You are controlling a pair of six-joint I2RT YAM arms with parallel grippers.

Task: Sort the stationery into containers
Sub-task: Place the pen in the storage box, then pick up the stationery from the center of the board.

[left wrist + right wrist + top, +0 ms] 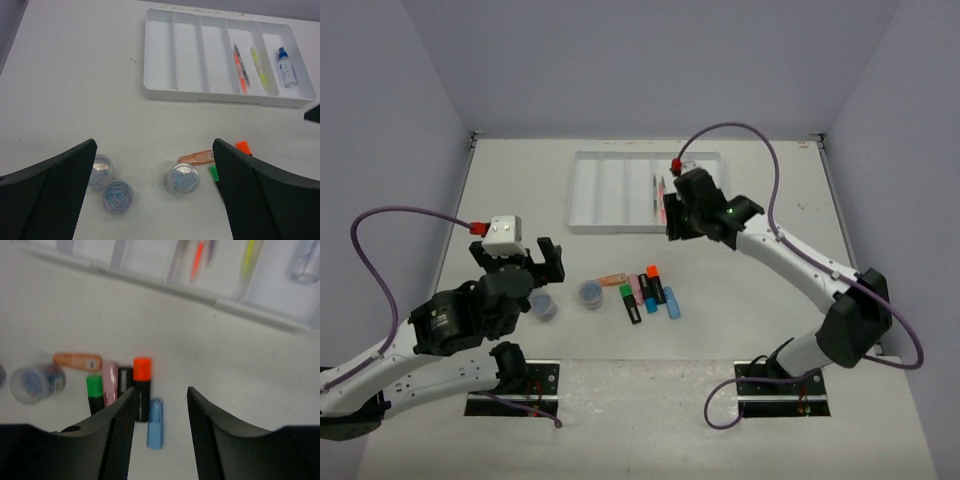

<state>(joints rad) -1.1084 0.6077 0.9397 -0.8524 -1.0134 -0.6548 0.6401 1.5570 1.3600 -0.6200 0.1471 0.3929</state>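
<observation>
The white tray (610, 228) lies at the back middle. In the left wrist view its (150, 92) fourth compartment holds thin pens (241, 69) and a yellow pen (260, 67); the fifth holds the blue-capped bottle (287, 67). Three clear tubs (182, 179) (101, 170) (117, 196) stand on the table. Several highlighters lie together: orange (77, 361), green-capped (94, 390), pink (110, 382), black (125, 377), orange-capped (142, 385), blue (155, 422). My left gripper (154, 145) is open and empty above the tubs. My right gripper (161, 392) is open and empty, above the table between tray and highlighters.
Grey walls enclose the table on three sides. My right arm (790, 255) reaches from the right base over to the tray's front right corner. My left arm's cable (390, 215) loops over the table's left side.
</observation>
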